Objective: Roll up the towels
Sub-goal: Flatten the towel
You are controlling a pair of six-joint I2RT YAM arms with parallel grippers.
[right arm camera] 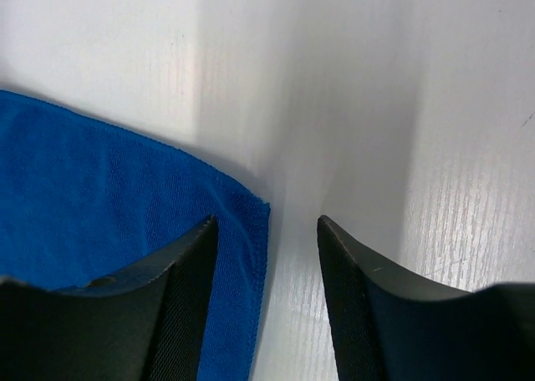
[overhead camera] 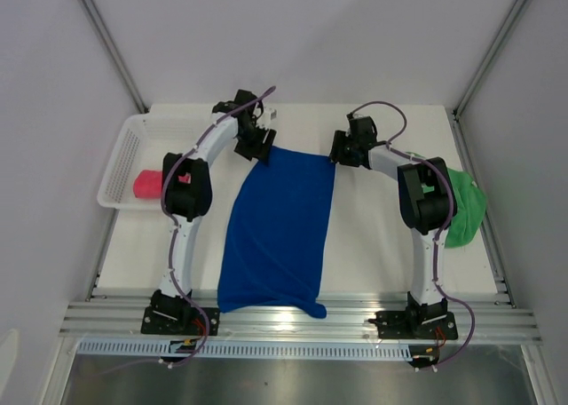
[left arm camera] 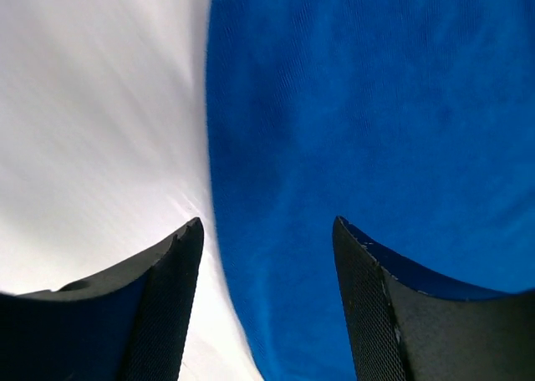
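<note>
The royal blue towel [overhead camera: 278, 229] lies flat down the middle of the table, its near end hanging over the front edge. My left gripper [overhead camera: 264, 145] is open over the towel's far left corner; its jaws straddle the towel's left edge [left arm camera: 219, 231]. My right gripper [overhead camera: 339, 153] is open over the far right corner, with the corner [right arm camera: 251, 222] between its jaws. The pink-red towel [overhead camera: 147, 185] lies bunched in the basket. The bright green towel [overhead camera: 464, 208] lies crumpled at the table's right edge, partly behind the right arm.
A white mesh basket [overhead camera: 124, 156] stands at the table's left edge. Grey walls and metal posts enclose the table on three sides. An aluminium rail [overhead camera: 302, 321] carrying both arm bases runs along the front.
</note>
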